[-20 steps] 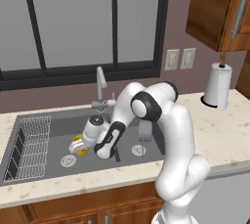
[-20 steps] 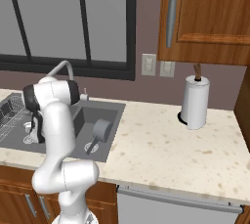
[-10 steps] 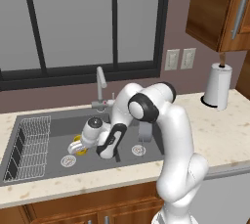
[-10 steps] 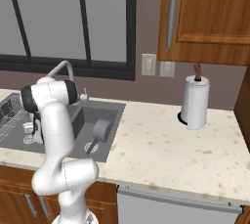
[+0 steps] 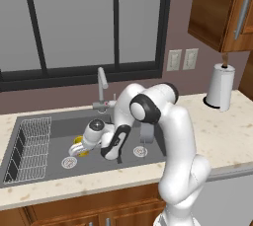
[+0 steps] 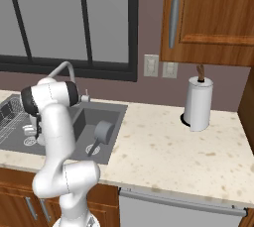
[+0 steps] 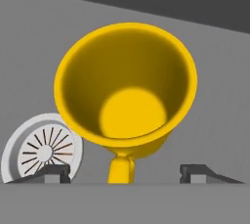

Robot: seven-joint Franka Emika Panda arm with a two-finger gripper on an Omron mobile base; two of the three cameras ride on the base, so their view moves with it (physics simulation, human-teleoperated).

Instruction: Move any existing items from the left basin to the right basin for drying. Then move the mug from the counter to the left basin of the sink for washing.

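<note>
Fingers (image 7: 54,173) spread; one mug (image 7: 128,87); one drain (image 7: 43,148).

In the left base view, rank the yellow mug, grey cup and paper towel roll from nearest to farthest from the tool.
1. Yellow mug, in the wide basin right at the tool.
2. Grey cup, narrow basin to the right.
3. Paper towel roll, far right counter.

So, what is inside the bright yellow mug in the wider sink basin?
The bright yellow mug looks empty: the hand view shows its bare yellow bottom. The basin floor around it is bare; a round drain lies beside it.
</note>
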